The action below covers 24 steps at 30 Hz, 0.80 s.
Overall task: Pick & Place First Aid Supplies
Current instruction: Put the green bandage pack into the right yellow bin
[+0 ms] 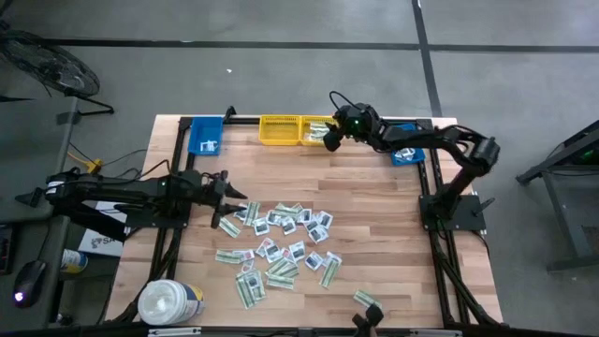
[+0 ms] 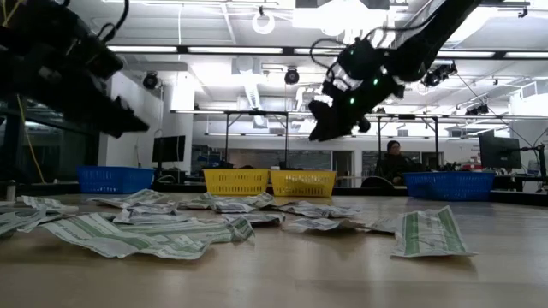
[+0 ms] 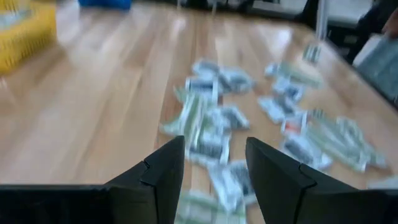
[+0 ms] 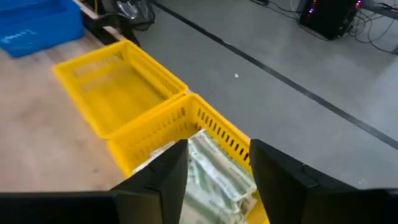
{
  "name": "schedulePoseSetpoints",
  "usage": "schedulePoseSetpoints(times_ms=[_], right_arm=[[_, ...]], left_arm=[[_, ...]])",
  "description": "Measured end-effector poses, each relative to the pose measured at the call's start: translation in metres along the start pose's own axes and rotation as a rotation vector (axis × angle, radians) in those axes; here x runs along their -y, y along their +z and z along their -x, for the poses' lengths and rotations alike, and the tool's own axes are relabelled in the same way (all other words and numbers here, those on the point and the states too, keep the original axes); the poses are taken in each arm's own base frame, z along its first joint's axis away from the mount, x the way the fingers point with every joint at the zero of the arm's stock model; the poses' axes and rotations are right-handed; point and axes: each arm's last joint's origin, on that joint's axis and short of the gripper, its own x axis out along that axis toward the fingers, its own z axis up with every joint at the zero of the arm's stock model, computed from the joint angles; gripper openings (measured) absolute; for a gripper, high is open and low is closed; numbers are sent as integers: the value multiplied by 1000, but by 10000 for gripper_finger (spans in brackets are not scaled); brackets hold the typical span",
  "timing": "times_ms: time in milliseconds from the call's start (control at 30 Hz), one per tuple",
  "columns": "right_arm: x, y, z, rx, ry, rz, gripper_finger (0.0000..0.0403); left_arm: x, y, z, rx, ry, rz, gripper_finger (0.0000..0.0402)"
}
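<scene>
Dozens of flat paper packets (image 1: 281,245) litter smooth wooden table (image 1: 374,206)

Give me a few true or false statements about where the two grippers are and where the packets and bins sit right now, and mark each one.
1. The right gripper is above a yellow bin that holds packets. True.
2. The left gripper grips a packet. False: it is open and empty, beside the pile of packets.
3. The white tub stands inside a blue bin. False: it stands on the table's near left corner.
4. The other yellow bin looks empty. True.
</scene>
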Motion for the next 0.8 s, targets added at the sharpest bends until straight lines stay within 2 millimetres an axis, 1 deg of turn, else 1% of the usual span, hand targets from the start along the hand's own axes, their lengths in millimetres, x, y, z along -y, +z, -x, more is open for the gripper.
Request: schedulePoseSetpoints(times_ms=[167, 367, 533, 800], right_arm=[[-12, 17, 38, -15, 48, 28, 176], [-34, 30, 91, -25, 140, 81, 167], [-55, 29, 127, -50, 211, 121, 157], [-85, 18, 163, -82, 258, 160, 145]], left_arm=[[-1, -11, 3, -109, 10, 15, 172], [-1, -16, 4, -156, 12, 22, 172], [-1, -15, 4, -154, 11, 21, 172], [-1, -15, 4, -154, 11, 21, 172]])
